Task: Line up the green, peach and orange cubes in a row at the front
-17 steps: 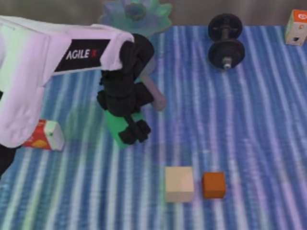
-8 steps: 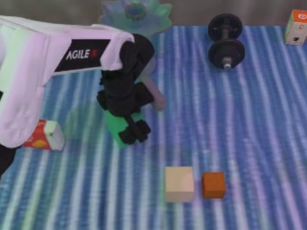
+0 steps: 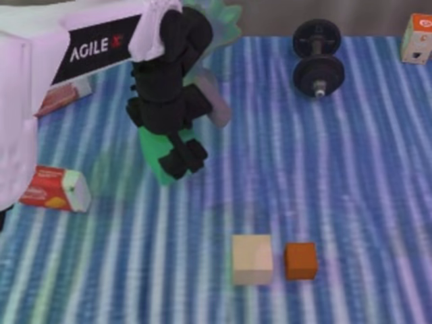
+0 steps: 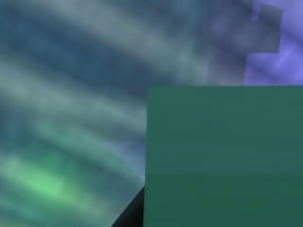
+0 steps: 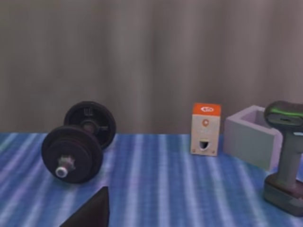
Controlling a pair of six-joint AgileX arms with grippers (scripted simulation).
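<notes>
Our left gripper (image 3: 177,156) angled down at table's left, fingers clamped on the green cube (image 3: 152,150) (lifted, tilted); peach cube (image 3: 252,258), orange cube (image 3: 300,260) touching the mat in front

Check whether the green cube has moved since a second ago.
Yes. The green cube, held in the left gripper, has shifted toward the back and slightly left, farther from the unmoved peach cube.

Right wrist view: black dumbbell (image 5: 78,142) lying on blue striped tablecloth (image 5: 156,179), one plate nearer, other behind. White-and-orange printed carton (image 5: 205,129) upright, well apart from dumbbell. Just beside carton, grey open-top box (image 5: 250,136). In front of box, handheld tool with grey-green body (image 5: 286,156) standing upright on its base. Dark fingertip (image 5: 92,213) at frame edge. Plain grey-brown wall (image 5: 151,61) behind
</notes>
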